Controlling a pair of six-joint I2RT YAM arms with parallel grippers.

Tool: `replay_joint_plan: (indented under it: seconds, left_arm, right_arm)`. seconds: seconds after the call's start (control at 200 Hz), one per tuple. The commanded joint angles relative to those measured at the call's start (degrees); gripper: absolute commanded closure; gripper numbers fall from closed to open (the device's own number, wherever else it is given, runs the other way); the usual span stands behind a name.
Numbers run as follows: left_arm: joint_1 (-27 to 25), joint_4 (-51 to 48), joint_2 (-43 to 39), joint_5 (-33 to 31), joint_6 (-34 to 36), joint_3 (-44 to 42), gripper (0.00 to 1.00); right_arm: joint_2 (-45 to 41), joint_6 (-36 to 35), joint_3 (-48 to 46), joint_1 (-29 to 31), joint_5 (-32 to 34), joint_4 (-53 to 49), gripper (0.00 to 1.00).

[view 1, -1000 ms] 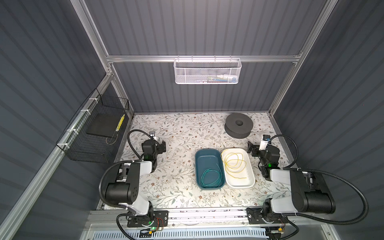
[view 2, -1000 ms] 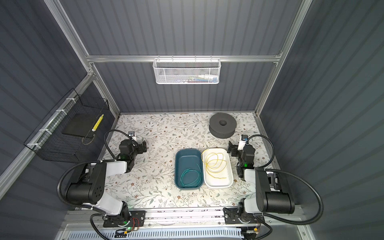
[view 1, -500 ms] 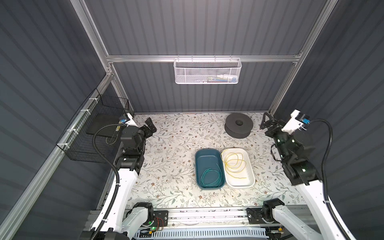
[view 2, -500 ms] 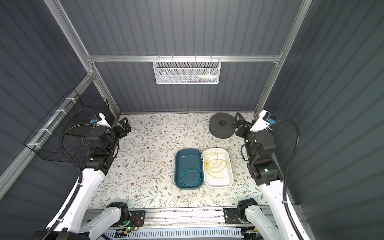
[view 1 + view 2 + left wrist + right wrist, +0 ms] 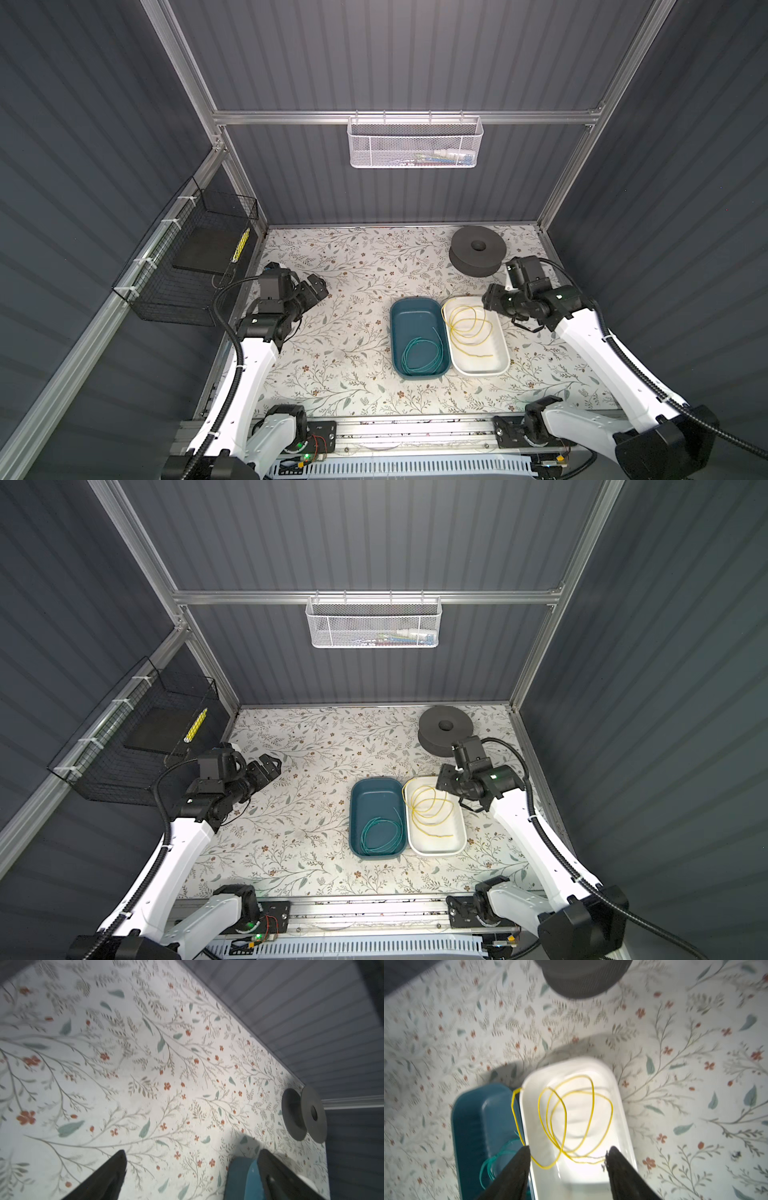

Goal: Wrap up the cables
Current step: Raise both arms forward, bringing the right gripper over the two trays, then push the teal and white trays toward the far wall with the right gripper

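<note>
1. Two cables lie mid-frame in a top view: the yellow cable (image 5: 468, 329) loosely looped in the white tray (image 5: 482, 368), the teal cable (image 5: 422, 357) coiled in the blue tray (image 5: 415, 300) touching it on the left.
2. Right gripper (image 5: 568, 1148): jaws partly spread, holding nothing, above the white tray's upper-right corner; the yellow loops lie just beyond the tips.
3. Left gripper (image 5: 318, 286): jaws spread wide over the bare floral table (image 5: 353, 332) at left, well apart from both cables.
4. A dark spool (image 5: 477, 249) stands upper right; grey ribbed walls enclose the table.
</note>
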Motion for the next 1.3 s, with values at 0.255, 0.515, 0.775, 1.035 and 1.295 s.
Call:
replay_joint_plan:
  seconds: [0.255, 0.515, 0.775, 1.035, 1.295]
  left_arm:
    - [-6.26, 16.54, 3.28, 15.73, -7.18, -12.43, 0.10]
    - [-12.84, 20.22, 9.24, 16.52, -8.49, -11.88, 0.11]
    - [-12.93, 17.48, 5.79, 15.26, -7.05, -12.20, 0.11]
    - [-12.93, 16.46, 4.44, 14.65, -7.19, -13.09, 0.10]
    - [-12.93, 15.26, 4.64, 14.26, -6.76, -12.53, 0.10]
  right_arm:
    - [-1.99, 5.99, -2.76, 15.26, -3.52, -7.19, 0.51]
    - [10.89, 7.43, 2.27, 23.31, 0.01, -5.75, 0.58]
    - [18.05, 7.51, 3.75, 24.35, 2.97, -3.19, 0.55]
    - [23.59, 6.66, 4.58, 24.34, 3.57, -1.38, 0.55]
    - [24.69, 7.40, 2.77, 24.29, 3.92, 0.85, 0.63]
